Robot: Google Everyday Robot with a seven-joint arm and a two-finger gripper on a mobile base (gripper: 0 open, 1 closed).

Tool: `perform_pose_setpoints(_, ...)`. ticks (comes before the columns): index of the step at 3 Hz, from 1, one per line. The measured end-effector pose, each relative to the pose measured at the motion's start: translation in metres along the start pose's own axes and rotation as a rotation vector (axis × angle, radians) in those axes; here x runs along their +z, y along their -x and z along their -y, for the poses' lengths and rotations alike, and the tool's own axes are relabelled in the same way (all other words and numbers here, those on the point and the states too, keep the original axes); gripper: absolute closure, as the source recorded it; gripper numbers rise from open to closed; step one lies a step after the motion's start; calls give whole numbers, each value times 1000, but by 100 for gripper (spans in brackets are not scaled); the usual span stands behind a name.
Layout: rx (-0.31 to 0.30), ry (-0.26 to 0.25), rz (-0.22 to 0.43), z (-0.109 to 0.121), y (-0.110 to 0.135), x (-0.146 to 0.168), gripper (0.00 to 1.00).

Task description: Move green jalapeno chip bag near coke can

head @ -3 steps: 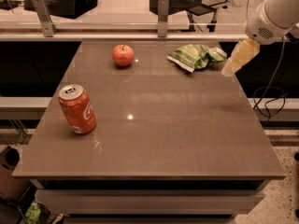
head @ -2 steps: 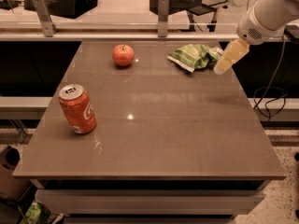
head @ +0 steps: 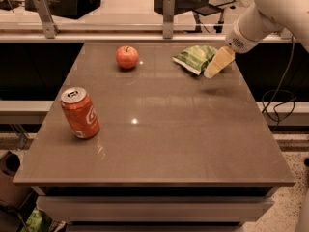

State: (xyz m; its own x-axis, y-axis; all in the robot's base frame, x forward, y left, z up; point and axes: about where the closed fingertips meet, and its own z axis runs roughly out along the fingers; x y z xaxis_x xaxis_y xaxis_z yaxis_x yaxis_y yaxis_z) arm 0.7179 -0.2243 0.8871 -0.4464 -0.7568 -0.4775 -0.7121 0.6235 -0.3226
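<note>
End effector [head: 211,71] hung just beside the right edge of the green jalapeno chip bag [head: 193,58], which lay at the far right of the bench [head: 159,149]. Whether it was released or clenched could not be told. Coke can [head: 80,113] stood upright at front left, well apart from the bag. Red apple [head: 127,57] sat at the far side.

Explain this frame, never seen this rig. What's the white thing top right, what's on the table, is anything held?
The white thing is the single arm of a mobile robot. Its tan tip is the gripper, the part that grasps. There is one camera view, looking down across the table from its near edge.

Three things are on the table: a green jalapeno chip bag at the far right, a red apple to its left, and a coke can standing upright near the left edge.

The gripper is low at the bag's right edge. The bag lies flat on the table, so nothing is lifted. Whether they touch is unclear.
</note>
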Motion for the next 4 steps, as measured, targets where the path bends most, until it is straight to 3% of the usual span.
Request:
perform_pose_setpoints(1,2,10,-1,0,1,6,0)
perform_pose_setpoints(4,49,87,45,3,21,74,0)
